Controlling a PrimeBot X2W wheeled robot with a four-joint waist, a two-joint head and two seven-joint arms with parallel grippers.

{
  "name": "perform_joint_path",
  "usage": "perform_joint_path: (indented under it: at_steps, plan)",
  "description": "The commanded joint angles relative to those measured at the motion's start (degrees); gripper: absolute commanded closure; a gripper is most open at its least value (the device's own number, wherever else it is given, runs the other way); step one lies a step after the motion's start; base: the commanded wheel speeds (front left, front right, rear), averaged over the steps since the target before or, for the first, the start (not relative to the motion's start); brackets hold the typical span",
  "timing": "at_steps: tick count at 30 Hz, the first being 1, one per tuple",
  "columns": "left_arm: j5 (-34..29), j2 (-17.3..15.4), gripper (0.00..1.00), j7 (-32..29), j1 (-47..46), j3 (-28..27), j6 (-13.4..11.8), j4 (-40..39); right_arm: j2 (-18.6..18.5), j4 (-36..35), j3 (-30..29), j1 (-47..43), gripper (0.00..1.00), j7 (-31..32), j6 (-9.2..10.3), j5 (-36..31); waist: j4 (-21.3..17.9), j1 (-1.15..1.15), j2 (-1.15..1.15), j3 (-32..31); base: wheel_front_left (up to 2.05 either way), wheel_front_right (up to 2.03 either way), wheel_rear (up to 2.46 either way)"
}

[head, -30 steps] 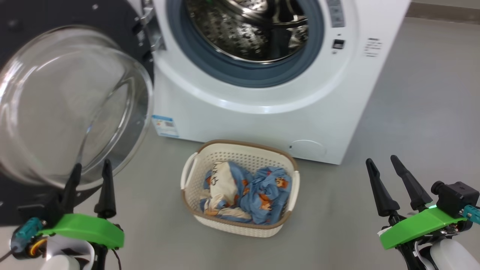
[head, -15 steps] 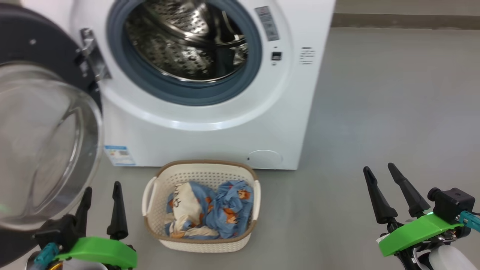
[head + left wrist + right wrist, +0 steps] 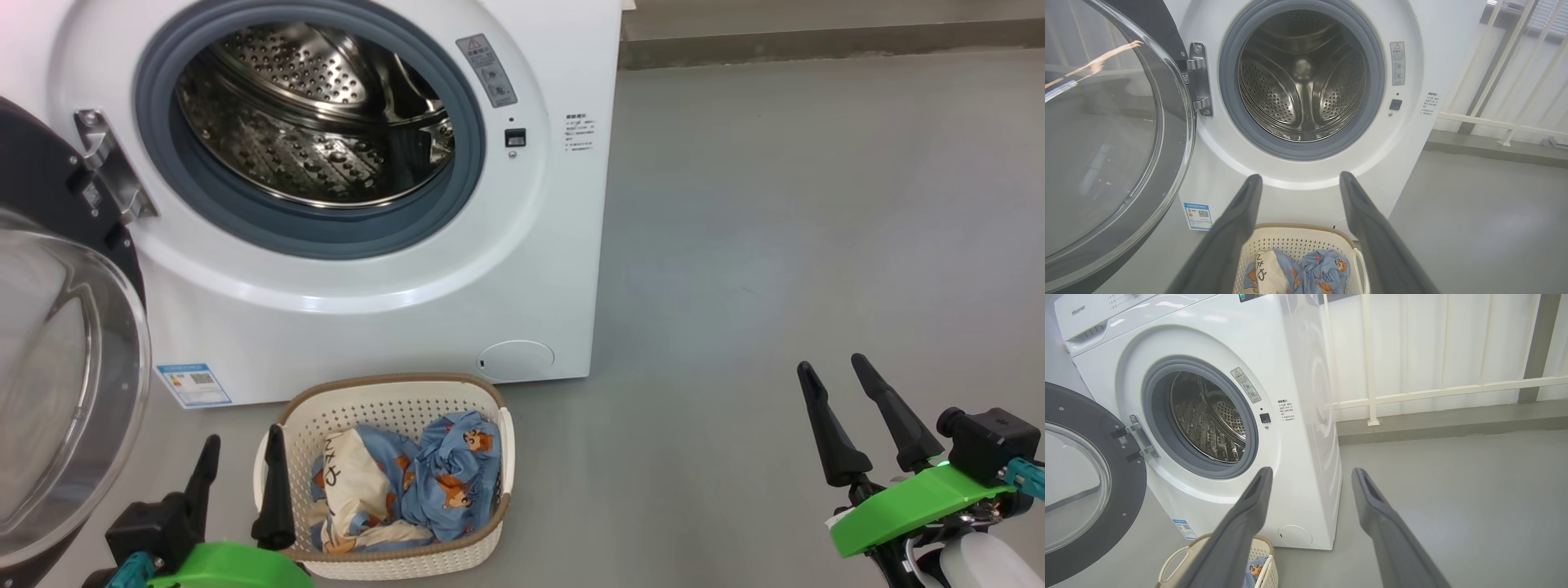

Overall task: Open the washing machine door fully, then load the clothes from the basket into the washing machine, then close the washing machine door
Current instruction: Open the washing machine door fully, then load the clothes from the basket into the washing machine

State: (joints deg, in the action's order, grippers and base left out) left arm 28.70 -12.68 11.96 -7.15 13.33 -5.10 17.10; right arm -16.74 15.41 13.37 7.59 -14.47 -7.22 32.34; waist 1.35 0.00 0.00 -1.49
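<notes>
1. Wide open, the left gripper has its two fingers spread far apart and holds nothing. The right gripper is the same: open and empty.
2. The clothes lie in a soft heap in the basket, just to the right of the left gripper and lower than its fingertips. They are far off to the left of the right gripper.
3. The washing machine stands just past the basket, ahead of the left gripper. Its drum looks empty. The washing machine door hangs open on that gripper's left side.
4. The door part looks done, so picking up clothes comes now, I think.
5. To do it well, the left gripper should go down into the middle of the heap, away from the basket rim, and pinch a thick fold. It should lift high enough to clear the rim, or the light basket may tip.
</notes>
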Motion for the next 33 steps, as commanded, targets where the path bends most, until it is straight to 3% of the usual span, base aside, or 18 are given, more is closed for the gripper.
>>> perform_joint_path:
  at_steps: [1,33]
  plan:
    - [-0.37,-1.01,0.00,0.92,-1.09,-1.80,-0.22,-0.55,-1.16,-1.32,0.57,0.51,0.00,-0.52,-0.26,-0.33,-0.37,0.00,0.00,-0.12,0.00,0.00,0.00]
    - [-0.68,-1.38,0.00,2.24,-1.16,-1.39,-0.72,0.29,-1.09,-1.63,-0.59,0.24,0.00,-0.52,-0.26,-0.80,0.58,0.00,0.00,0.19,0.04,-0.05,0.00]
